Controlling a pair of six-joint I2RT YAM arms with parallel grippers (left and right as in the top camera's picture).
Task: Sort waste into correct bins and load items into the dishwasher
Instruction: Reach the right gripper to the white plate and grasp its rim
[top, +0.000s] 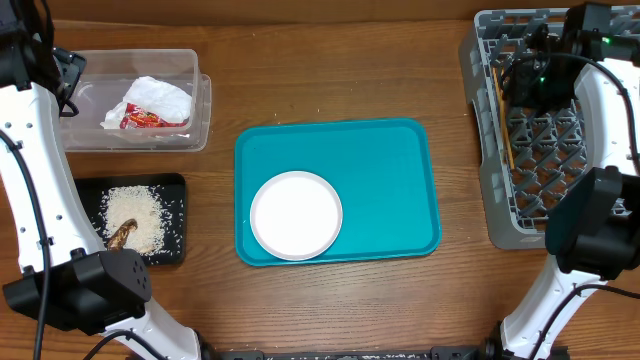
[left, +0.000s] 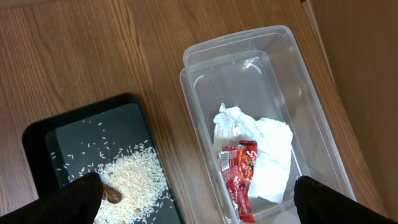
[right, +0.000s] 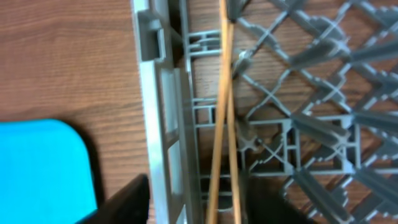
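We are finding the right pincer (right: 198, 202) hard to make out from overhead, since the arm's dark body is covering it; in its wrist view only blurred black fingertips are showing at the bottom edge, standing apart on either side of the chopsticks (right: 224, 124) without touching them. The chopsticks' lower ends are running out of that view. They are lying crossed, thin and pale wood, inside the rack (top: 500, 215) along its 9 o'clock wall, over grey lattice plastic. The left pincer (left: 199, 190) is gaping wide and holding nothing, and one finger is half hiding the brown scrap (left: 112, 196). The scrap is sitting in a heap of rice (left: 137, 174) on the black tray (left: 37, 134), at 8 o'clock on the table (top: 330, 60). At 10 o'clock the clear tub (left: 199, 68) is holding a crumpled napkin (left: 267, 149) and a glossy red wrapper (left: 239, 168). The round plate (top: 296, 215) is resting at 7 o'clock on the teal tray (top: 390, 170).
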